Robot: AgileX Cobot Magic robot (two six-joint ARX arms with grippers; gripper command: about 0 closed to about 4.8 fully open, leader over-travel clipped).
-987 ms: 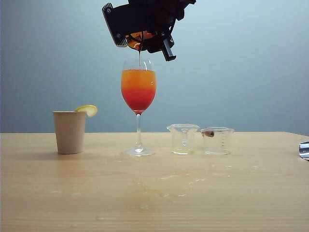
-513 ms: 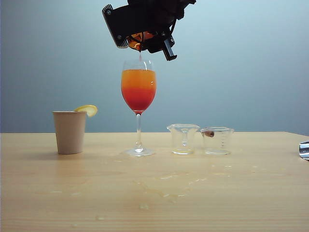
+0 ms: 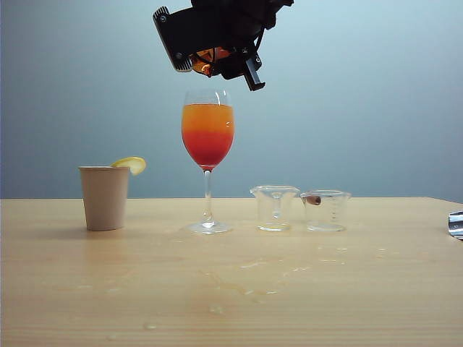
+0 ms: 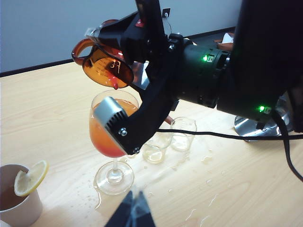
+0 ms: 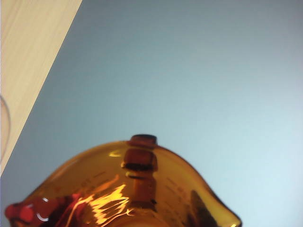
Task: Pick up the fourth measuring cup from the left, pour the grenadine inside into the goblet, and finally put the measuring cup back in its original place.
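Right end effector (image 3: pixel 217 61) hangs high over the goblet (image 3: pixel 207 137), clamped on the measuring cup (image 4: pixel 102 64), which is tipped far over with its spout down above the glass rim. Left end effector (image 4: pixel 132 213) shows only as dark fingertips at the edge of its own view, held up and back from the goblet; whether it is parted or closed I cannot tell. Pickup is done, and the pour looks all but finished: grenadine (image 3: pixel 207 152) sits as a red layer at the bottom of the orange drink, no stream runs in the exterior view, and only a red drop clings to the spout (the cup's walls are amber glass). What is left, by my reading, is to right the cup and set it back on the surface. Its place would be to the right of the two clear cups (image 3: pixel 300 210), where bare wood runs toward the right edge; a metal object (image 3: pixel 456 224) sits at that edge. Descent room is open on that side, but the goblet is full, tall and directly beneath, so the cup should clear its rim before dropping. Spilled droplets dot the wood, and the paper cup (image 3: pixel 105 196) with lemon stands well apart at left.
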